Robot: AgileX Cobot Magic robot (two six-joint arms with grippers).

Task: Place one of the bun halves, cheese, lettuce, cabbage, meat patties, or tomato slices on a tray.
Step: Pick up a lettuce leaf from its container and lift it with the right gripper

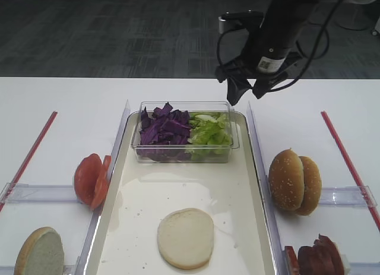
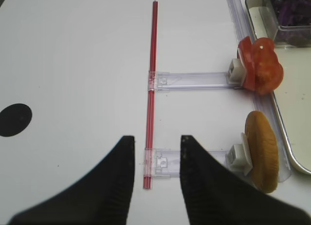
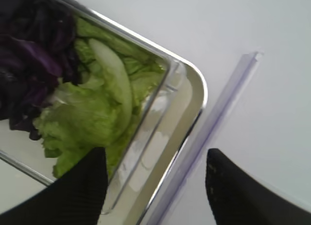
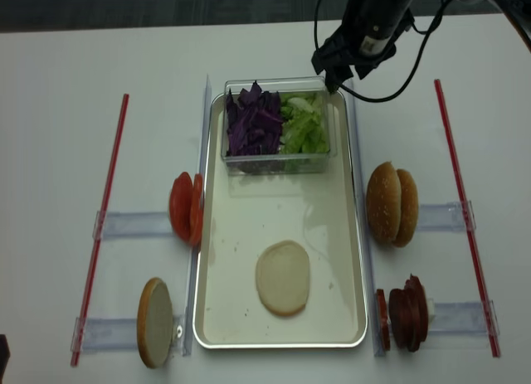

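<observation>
A cream tray (image 1: 178, 189) holds one pale bun half (image 1: 185, 237), cut face up. At its far end a clear box holds purple cabbage (image 1: 164, 129) and green lettuce (image 1: 209, 132). My right gripper (image 1: 244, 95) hangs open and empty over the tray's far right corner (image 3: 197, 89), just right of the lettuce (image 3: 92, 108). Tomato slices (image 1: 91, 180) and a bun half (image 1: 40, 251) stand in racks on the left. Sesame bun halves (image 1: 294, 181) and meat patties (image 1: 314, 257) stand on the right. My left gripper (image 2: 157, 137) is open over a red strip. No cheese is in view.
Clear plastic rails (image 1: 255, 156) run along both long sides of the tray. Red strips (image 1: 347, 159) lie on the white table at far left and far right. The clear box (image 1: 184, 155) takes up the tray's far end.
</observation>
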